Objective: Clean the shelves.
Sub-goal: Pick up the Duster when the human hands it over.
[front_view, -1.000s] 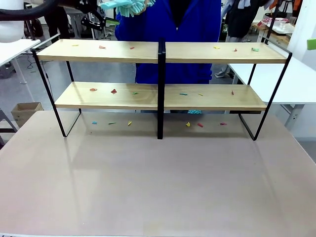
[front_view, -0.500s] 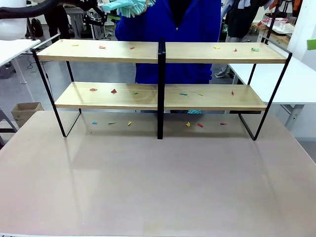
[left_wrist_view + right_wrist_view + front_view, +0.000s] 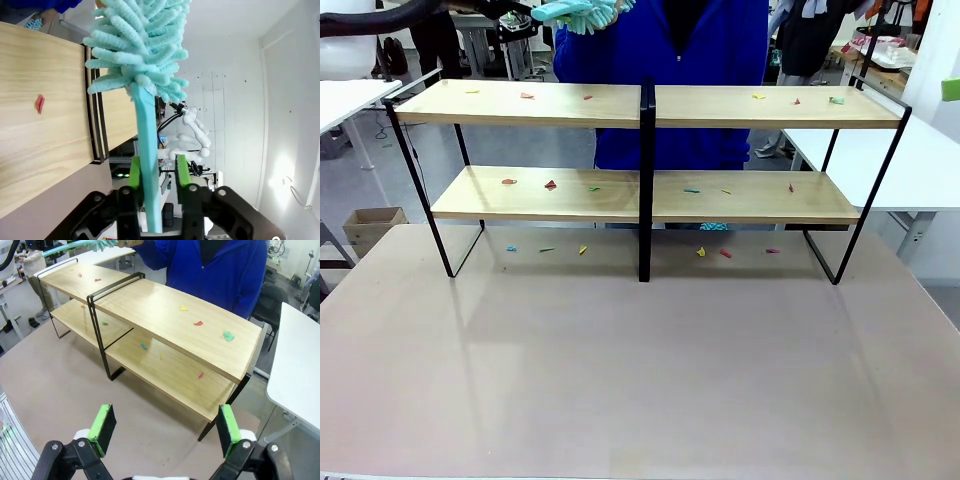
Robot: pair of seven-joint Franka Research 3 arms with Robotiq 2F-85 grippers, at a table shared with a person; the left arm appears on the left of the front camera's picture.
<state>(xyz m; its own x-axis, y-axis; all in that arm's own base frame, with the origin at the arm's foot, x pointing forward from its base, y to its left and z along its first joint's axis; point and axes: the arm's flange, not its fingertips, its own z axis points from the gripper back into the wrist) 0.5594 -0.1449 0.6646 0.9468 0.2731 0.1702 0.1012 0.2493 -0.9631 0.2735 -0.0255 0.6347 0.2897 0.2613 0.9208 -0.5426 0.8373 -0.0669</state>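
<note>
The shelves (image 3: 740, 106) stand along the far edge of the table (image 3: 620, 380), running nearly from its left edge to its right. Small coloured scraps (image 3: 526, 96) lie scattered over both boards and on the table under the lower one; none looks swept, so I judge the cleaning not yet begun.

Above the far edge of the upper board's left half, the left gripper (image 3: 158, 170) has its green pads pressed onto the flat handle of a turquoise duster (image 3: 140, 45); the fluffy head points away from the wrist, up in the air and clear of the wood. A person (image 3: 670, 60) in a blue top stands just behind the shelves, close to that head; whether a hand is on it I cannot tell. The right gripper (image 3: 165, 427) hangs over the table's right side, jaws spread wide, carrying nothing.

What could go wrong:
- The handle is thin and caught low, so a sideways sweep may twist it in the pads.
- The head may snag on the centre post (image 3: 646, 180) or the end frames.
- Too much downward push could shove the light shelves along the table.
- Scraps brushed off the front merely land on the table.
</note>
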